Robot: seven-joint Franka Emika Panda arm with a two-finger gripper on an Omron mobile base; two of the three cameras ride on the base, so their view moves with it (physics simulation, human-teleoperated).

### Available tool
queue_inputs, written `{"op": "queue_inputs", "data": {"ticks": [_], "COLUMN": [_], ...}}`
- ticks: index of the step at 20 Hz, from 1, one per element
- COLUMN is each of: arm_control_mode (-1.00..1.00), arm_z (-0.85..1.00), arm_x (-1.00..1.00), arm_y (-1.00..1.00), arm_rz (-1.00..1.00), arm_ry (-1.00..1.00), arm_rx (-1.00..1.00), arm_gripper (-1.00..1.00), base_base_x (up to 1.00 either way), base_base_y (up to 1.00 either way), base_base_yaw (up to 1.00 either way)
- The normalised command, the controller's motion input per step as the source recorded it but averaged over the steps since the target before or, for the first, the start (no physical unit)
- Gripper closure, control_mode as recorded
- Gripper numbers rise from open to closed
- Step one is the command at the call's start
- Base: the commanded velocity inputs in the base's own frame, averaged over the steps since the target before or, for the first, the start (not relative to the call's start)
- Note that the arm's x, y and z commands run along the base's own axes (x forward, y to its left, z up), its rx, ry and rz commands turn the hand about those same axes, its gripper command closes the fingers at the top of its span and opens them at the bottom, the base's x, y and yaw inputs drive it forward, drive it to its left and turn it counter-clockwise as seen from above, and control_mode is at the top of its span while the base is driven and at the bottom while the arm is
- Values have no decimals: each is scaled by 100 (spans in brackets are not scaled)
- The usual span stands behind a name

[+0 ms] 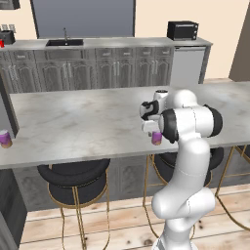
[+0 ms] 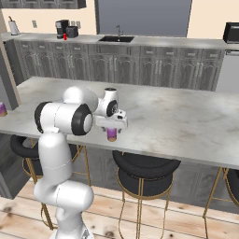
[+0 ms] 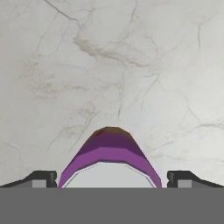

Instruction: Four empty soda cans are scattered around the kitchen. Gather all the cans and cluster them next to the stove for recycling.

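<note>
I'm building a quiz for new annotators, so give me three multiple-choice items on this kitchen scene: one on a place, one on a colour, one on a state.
1. Where does the can under the gripper stand?
A. on the marble island counter
B. in the sink
C. on a stool

2. What colour is that can's side?
A. green
B. purple
C. yellow

3. How do the gripper's jaws stand?
A. shut on the can
B. shut and empty
C. open, one fingertip on each side of the can

Answers:
1 A: the purple can stands on the island counter.
2 B: its side is purple in the hand view.
3 C: the gripper straddles the can, fingertips apart.
</note>
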Motion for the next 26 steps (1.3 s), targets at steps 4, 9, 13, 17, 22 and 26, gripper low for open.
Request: {"op": "queue_inputs", "data": {"ticks": [4,9,13,17,22,26], "arm_control_mode": [-100,-100,-100,-100,-100,-100], "arm_z": [-8,-11,-7,-1,26,44], "arm_x": [0,2,1,-3,-32,-29], "arm_y": [0,0,-2,1,19,37], "arm_rz": [-1,-1,-1,0,0,0], "arm_ry": [0,0,1,-1,-8,-7], "arm_rx": [0,0,0,0,1,1], "arm_gripper": [-100,100,100,100,100,100], "base_base_x": [0,0,0,0,0,0], "base_base_y": [0,0,0,0,0,0], "base_base_yaw": [0,0,0,0,0,0]}}
